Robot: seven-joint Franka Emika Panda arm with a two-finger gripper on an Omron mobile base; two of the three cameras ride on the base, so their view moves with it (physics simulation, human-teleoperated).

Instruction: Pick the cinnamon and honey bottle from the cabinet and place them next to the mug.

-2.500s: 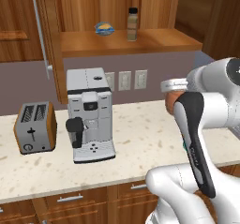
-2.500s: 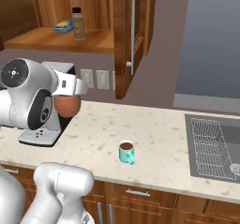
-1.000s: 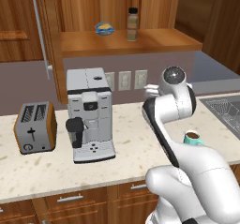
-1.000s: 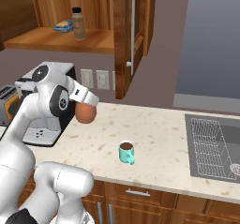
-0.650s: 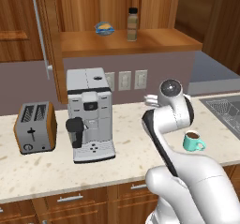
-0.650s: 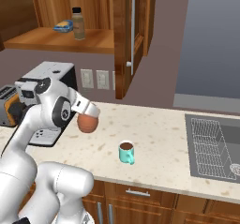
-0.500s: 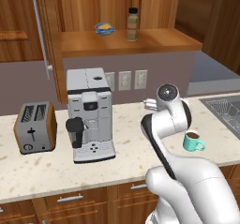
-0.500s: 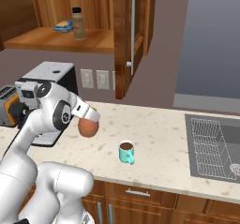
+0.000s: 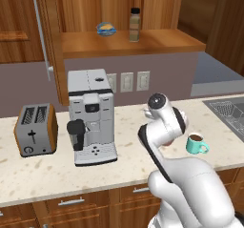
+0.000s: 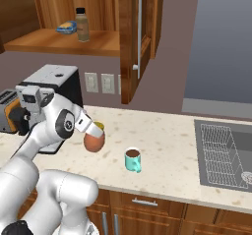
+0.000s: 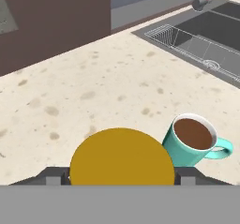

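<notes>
Holding the honey bottle [image 10: 94, 141] in our jaws, pinching its sides, we hang low over the surface [image 10: 162, 140], at nine o'clock from the mug [image 10: 132, 159]. We should set it down gently, upright, not bumping the mug. The cinnamon [image 10: 82, 25] waits in the cabinet [image 10: 64, 42].

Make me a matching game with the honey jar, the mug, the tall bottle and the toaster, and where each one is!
Things:
1. honey bottle
2. mug
3. cinnamon
4. toaster

Places:
A. on the cabinet shelf
B. far end of the counter, past the coffee machine
C. at the robot's hand, just beside the mug
D. on the counter, full of brown drink

Pairs: 1-C, 2-D, 3-A, 4-B
</notes>
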